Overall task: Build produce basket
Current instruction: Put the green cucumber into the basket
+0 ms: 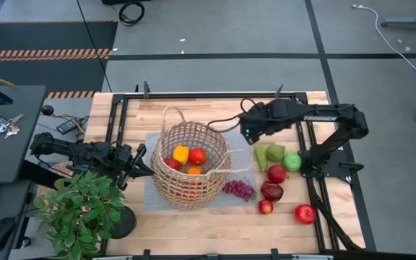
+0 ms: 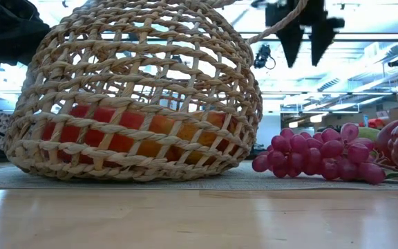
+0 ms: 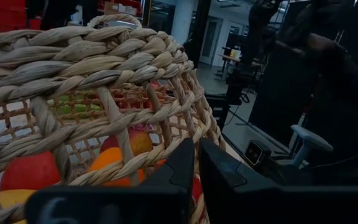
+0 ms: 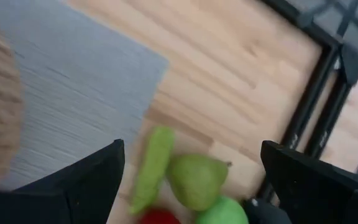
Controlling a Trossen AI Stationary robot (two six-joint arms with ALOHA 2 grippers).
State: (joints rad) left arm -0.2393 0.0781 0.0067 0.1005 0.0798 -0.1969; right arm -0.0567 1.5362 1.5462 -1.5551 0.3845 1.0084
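Even overhead light is falling on the surface (image 1: 215,217), leaving soft shadows beside the basket (image 1: 191,163). At surface level, bright ceiling lights are glaring behind the basket, darkening its weave. The right wrist picture is blurring the pear (image 4: 194,180).

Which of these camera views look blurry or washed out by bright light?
Low view: bright ceiling lights wash out the background behind the basket, and the near grapes look soft. Right wrist view: the pear and wood grain are blurred. High view: evenly lit and sharp.

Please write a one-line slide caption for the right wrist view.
Open right gripper above a green pear beside the grey mat.
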